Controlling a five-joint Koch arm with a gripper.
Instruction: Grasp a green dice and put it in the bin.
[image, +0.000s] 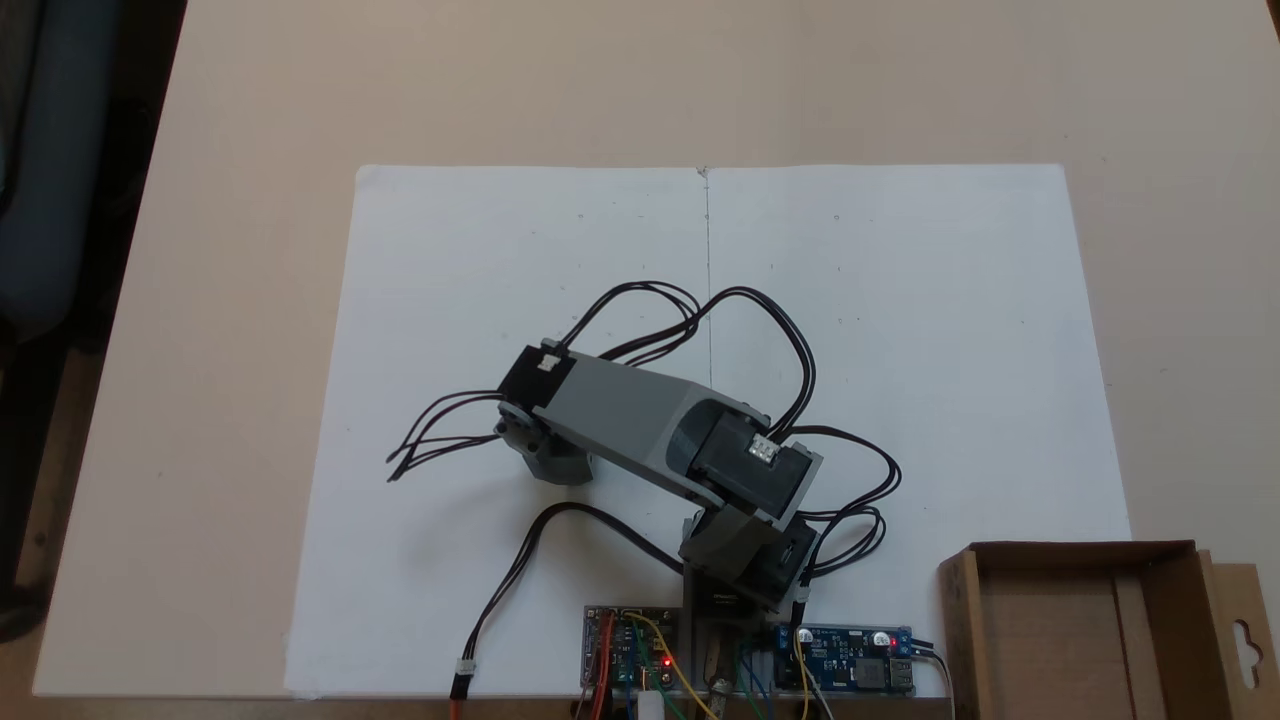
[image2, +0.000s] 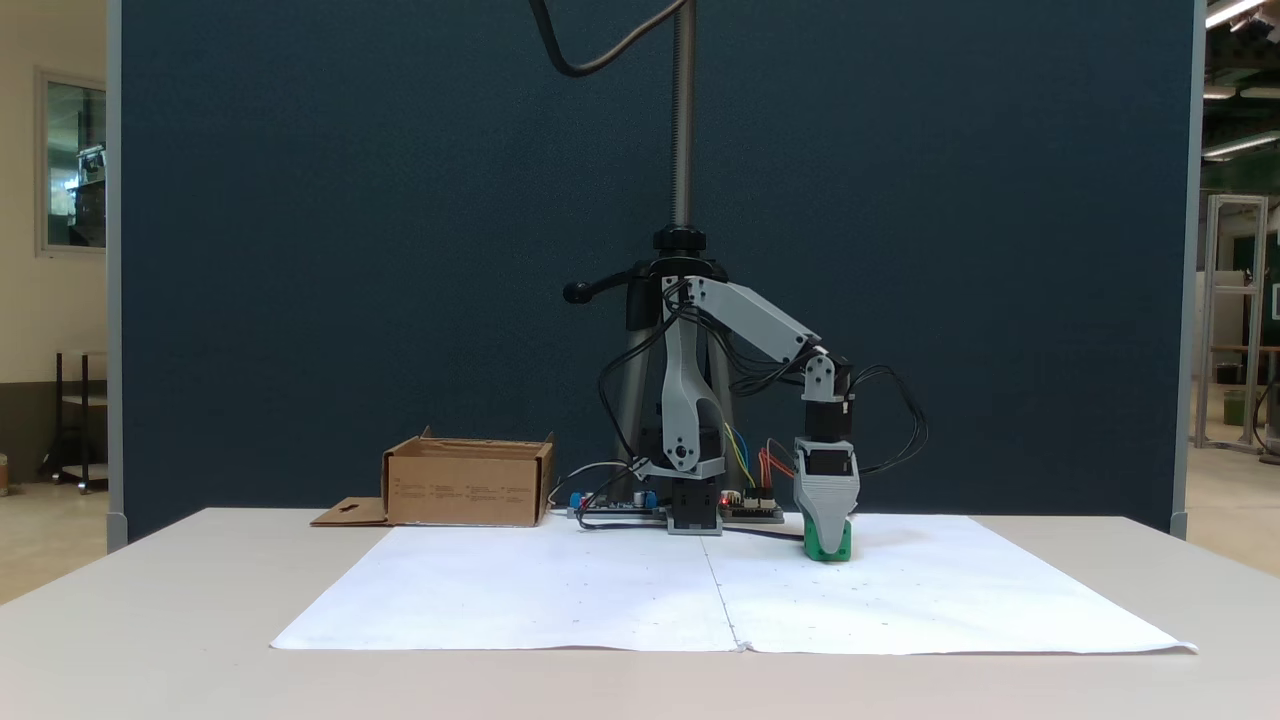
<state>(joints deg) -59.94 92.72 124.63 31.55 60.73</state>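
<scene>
My fingers (image2: 828, 538) point straight down at the white paper sheet (image2: 560, 590) on the desk (image2: 150, 640). They sit low around the green dice (image2: 830, 545), a small bright green cube resting on the paper right of the arm's base in the side-on fixed view. The grey finger covers its upper middle, so green shows at both sides and below the tip. I cannot tell whether I am pinching it or merely straddling it, since one finger hides the other.

In the fixed view from above, my own arm (image: 620, 410) covers the dice.

The bin (image2: 468, 485) is a shallow brown cardboard box, well apart from the dice, at the far left of the side-on view. From above, the bin (image: 1060, 620) sits at the near right corner, its flap with the hang-hole (image: 1243, 640) lying outward; the part of its floor in frame is bare cardboard.
</scene>
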